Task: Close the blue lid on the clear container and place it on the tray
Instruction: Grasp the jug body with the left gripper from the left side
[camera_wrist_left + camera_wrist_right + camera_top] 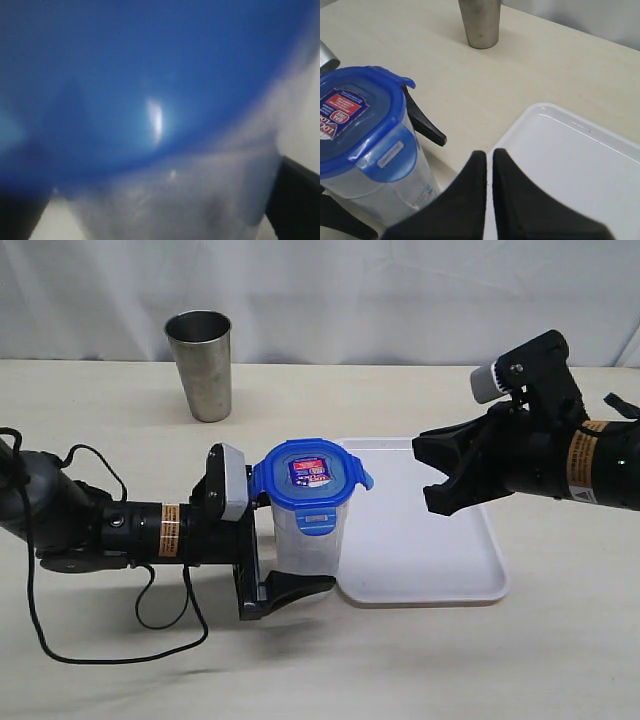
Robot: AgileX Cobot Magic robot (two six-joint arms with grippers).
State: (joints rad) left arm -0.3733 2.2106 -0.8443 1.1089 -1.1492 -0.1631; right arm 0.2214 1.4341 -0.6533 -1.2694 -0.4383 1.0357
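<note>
- The clear container [300, 538] stands upright on the worktop [400, 660], just beside the white tray [430, 560], not on it.
- The blue lid [310, 475] sits on top of it.
- The left hand [305, 558] is wide open, with one finger on each side of the container.
- The right hand [488, 156] is closed, holds nothing, and hangs over the tray.

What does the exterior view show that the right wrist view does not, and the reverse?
Only the exterior view shows the black cable on the table and most of the tray. Only the right wrist view shows the thin gap between the right gripper's shut fingers. Both show the blue lid on the clear container, the steel cup and part of the tray.
</note>
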